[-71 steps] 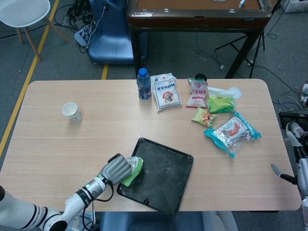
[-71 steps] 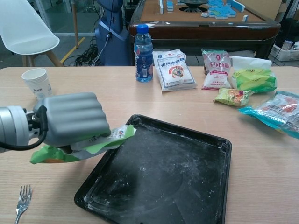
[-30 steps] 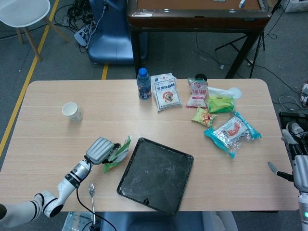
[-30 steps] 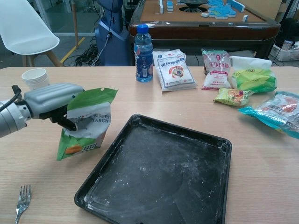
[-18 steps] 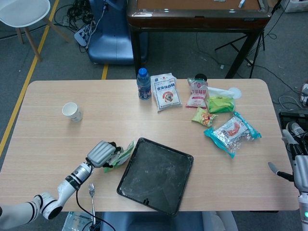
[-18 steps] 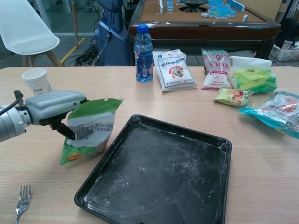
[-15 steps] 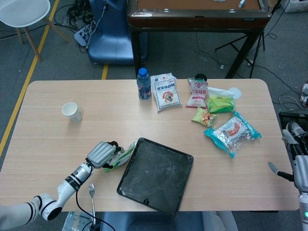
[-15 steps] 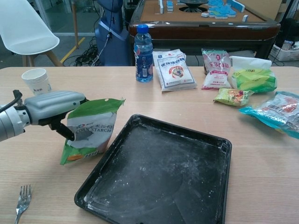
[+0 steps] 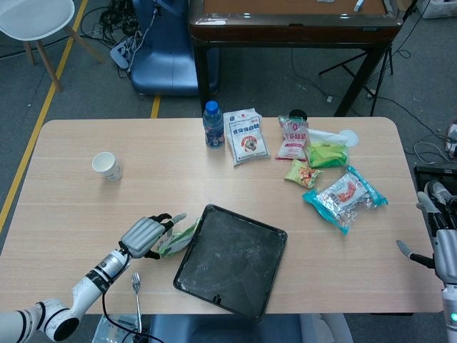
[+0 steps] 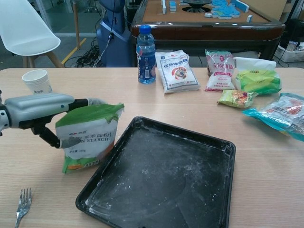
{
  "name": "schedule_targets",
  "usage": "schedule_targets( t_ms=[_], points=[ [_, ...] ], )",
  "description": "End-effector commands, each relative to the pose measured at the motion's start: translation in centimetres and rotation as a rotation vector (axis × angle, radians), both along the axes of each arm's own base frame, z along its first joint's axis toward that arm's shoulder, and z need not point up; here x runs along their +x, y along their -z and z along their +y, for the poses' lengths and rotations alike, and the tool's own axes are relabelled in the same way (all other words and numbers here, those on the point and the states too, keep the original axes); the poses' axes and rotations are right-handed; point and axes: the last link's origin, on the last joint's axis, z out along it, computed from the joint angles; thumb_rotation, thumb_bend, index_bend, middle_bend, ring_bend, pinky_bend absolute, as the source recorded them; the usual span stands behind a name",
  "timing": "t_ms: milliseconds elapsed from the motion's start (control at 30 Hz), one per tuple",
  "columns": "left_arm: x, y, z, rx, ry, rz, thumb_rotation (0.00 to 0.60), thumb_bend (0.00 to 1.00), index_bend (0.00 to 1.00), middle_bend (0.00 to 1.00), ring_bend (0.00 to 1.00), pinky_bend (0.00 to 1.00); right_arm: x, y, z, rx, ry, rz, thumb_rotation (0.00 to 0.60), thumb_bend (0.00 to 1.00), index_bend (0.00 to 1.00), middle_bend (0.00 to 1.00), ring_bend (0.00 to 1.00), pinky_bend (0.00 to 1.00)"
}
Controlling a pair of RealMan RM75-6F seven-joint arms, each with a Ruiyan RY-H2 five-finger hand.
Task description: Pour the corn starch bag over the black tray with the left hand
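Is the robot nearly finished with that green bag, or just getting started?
It looks nearly finished. The black tray carries a dusting of white powder, so pouring appears done. The corn starch bag stands upright on the table beside the tray's left edge, and the left hand lies against the bag's upper part with fingers extended, seemingly letting go. What seems left is drawing that hand away.

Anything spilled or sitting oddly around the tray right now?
No spill on the table. White powder dusts the black tray. The corn starch bag stands upright beside its left edge, top open, with the left hand at its top. A fork lies near the front edge.
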Motion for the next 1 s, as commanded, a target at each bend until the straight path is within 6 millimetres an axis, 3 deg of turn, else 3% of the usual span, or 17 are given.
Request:
schedule_targets(
  t_ms=[33, 333, 633, 1000],
  points=[
    [-0.3, -0.5, -0.4, 0.003, -0.012, 0.010, 0.600, 0.36, 0.00, 0.09, 0.14, 0.30, 0.0, 0.0, 0.0, 0.000, -0.001, -0.001, 0.600, 0.18, 0.09, 0.26, 0.13, 0.12],
    [-0.6, -1.5, -1.0, -0.006, -0.036, 0.034, 0.600, 0.36, 0.00, 0.08, 0.14, 0.27, 0.0, 0.0, 0.0, -0.001, -0.004, 0.000, 0.600, 0.18, 0.09, 0.26, 0.14, 0.12],
    [-1.1, -3.7, -1.4, 0.042, -0.047, 0.062, 0.600, 0.36, 0.00, 0.05, 0.11, 0.24, -0.2, 0.1, -0.1, 0.003, 0.001, -0.002, 0.600, 0.18, 0.09, 0.26, 0.13, 0.12],
    [-2.8, -8.1, -3.2, 0.138, -0.125, 0.050, 0.600, 0.36, 0.00, 0.04, 0.10, 0.21, 0.2, -0.1, -0.6, 0.011, -0.012, 0.011, 0.600, 0.18, 0.09, 0.26, 0.13, 0.12]
  ],
)
